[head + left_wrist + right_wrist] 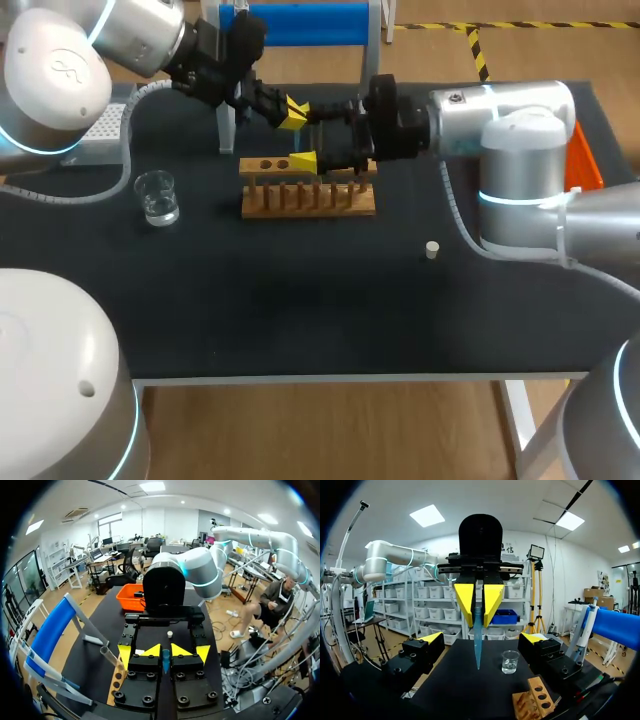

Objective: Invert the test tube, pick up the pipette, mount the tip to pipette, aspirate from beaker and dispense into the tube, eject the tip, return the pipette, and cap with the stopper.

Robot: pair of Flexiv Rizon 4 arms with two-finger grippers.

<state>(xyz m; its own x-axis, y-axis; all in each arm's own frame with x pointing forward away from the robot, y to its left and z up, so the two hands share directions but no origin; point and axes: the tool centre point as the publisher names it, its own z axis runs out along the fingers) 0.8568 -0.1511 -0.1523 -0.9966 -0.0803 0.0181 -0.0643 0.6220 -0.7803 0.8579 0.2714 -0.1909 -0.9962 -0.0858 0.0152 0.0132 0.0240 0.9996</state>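
- The pipette tip (478,647) is a thin, clear, faintly bluish tube that narrows to a point. I judge it light, stiff and smooth-walled, so it may slip, and it may crack under a hard squeeze. I cannot tell whether it is glass or plastic.
- The left gripper (165,651) has its jaws closed almost together on the upper part of the pipette tip, one yellow tip on each side. The rest of the pipette tip hangs free below them, its point aimed down at the surface (300,310) and touching nothing.
- The right gripper (482,639) has its jaws spread wide and holds nothing. They stand one on each side of the pipette tip, clear of it, about level with the free length under the left jaws.
- The best place for a second hold looks to be the straight wall between the left tips and the taper. The narrowing end would squirt out of a pinch, so a light, square squeeze seems right.
- The pipette tip is in the air just behind the wooden rack (308,197), near the end with the open holes. In the head view the pipette tip itself can be seen between the two grippers.
- The water beaker (157,197) and the small white stopper (432,249) stand on the surface, well apart from the pipette tip and from each other.
- This looks like the tip-mounting step, set up as a hand-over from left to right.
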